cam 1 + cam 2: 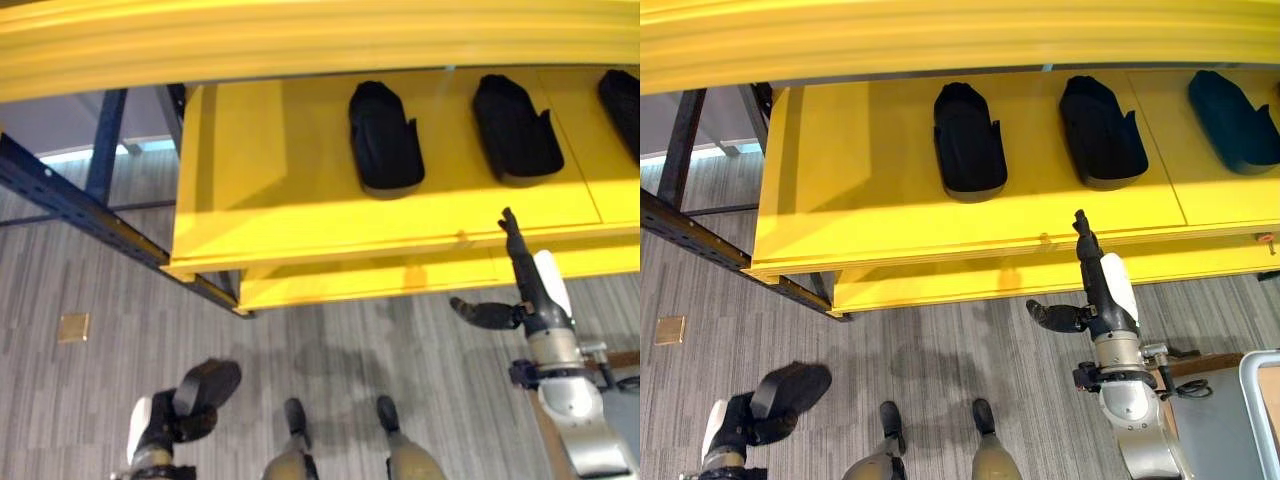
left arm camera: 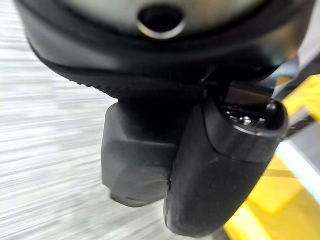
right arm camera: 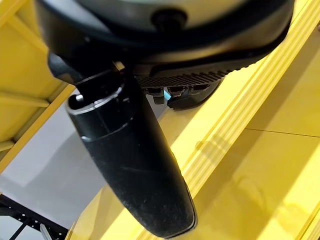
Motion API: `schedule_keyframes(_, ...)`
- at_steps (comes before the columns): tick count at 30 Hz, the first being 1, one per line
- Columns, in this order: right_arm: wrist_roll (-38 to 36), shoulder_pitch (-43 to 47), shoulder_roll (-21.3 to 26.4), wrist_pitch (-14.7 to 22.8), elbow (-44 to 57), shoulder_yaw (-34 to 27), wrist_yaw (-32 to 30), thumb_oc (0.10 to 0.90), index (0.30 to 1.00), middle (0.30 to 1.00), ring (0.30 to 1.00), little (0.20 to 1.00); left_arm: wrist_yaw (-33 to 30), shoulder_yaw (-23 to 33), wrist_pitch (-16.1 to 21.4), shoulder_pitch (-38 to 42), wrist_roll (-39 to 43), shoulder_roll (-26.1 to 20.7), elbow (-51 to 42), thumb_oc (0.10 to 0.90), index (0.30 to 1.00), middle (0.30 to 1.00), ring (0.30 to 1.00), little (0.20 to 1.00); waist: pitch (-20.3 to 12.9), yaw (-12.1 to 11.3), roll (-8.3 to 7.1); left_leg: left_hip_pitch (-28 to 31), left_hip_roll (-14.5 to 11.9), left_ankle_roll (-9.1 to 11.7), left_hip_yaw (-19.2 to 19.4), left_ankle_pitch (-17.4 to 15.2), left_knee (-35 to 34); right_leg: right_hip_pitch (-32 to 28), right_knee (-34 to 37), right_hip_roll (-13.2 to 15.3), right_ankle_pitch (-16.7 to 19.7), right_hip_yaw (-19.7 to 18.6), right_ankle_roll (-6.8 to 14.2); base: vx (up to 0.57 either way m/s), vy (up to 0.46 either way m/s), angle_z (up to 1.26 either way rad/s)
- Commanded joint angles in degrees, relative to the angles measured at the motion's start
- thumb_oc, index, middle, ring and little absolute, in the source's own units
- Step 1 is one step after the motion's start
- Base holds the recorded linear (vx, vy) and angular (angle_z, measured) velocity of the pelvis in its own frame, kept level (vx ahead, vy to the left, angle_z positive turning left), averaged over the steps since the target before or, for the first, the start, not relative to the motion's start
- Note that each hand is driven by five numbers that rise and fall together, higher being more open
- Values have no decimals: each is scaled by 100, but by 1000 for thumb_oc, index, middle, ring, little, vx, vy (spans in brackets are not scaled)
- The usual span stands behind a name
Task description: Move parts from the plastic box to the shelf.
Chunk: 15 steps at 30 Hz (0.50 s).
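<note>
Three black parts point(image 1: 968, 140) lie on the yellow shelf point(image 1: 860, 190) in the upper frame. The left hand point(image 1: 165, 420), lower left, grips another part point(image 1: 208, 384); the right hand point(image 1: 1095, 280), centre right, is extended and empty. The held part should be set flat, left of the row.

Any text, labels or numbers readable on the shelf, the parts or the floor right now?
None can be read.
Yellow shelf: no print shows on its face or front edge.
Black parts on the shelf: plain, no label visible.
Black part in the left hand: no marking visible.
Small tan plate on the floor: too small to tell if it bears any text.
</note>
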<state>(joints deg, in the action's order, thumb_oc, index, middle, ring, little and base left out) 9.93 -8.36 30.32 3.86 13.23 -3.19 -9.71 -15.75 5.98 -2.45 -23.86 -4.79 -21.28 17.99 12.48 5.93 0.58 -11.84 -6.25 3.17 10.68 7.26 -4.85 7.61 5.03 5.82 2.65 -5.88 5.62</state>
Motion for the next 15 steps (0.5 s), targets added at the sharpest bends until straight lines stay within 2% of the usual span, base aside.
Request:
schedule_keyframes(1, -159, 512, 347, 373, 270, -270, -179, 900, 1000, 1000, 1000, 1000, -481, 546, 254, 293, -16, -274, 43, 400, 300, 300, 300, 300, -391, 27, 67, 397, -420, 236, 261, -234, -15, -406, -3, -6, -668, 28, 40, 0, 0, 0)
schedule_keyframes(5, -145, 515, 337, 380, 272, -241, -202, 900, 1000, 1000, 1000, 1000, -611, 544, 267, 349, -37, -197, 132, 400, 300, 300, 300, 300, -380, 1, 63, 387, -413, 234, 243, -232, -15, -410, -3, -3, -680, 60, 37, 0, 0, 0)
schedule_keyframes(10, -110, 461, 301, 371, 263, -260, -244, 900, 1000, 1000, 1000, 1000, -747, 674, 341, 332, 69, -144, -278, 400, 300, 300, 300, 300, -370, -20, 65, 374, -412, 233, 206, -240, -15, -415, -3, 0, -696, 88, 30, 0, 0, 0)
schedule_keyframes(11, -88, 432, 283, 367, 262, -289, -266, 900, 1000, 1000, 1000, 1000, -735, 729, 445, 303, 124, -192, -730, 400, 300, 300, 300, 300, -349, -19, 56, 399, -396, 230, 187, -275, -15, -450, -3, 11, -726, 102, 34, 0, 0, 0)
schedule_keyframes(15, -104, 407, 212, 331, 292, -353, -263, 900, 1000, 1000, 1000, 1000, -429, 809, 660, 342, 559, -276, -1477, 400, 300, 300, 300, 300, -348, -17, 56, 382, -407, 232, 174, -253, -15, -431, -3, -2, -702, 106, 23, -2, 1, 6)
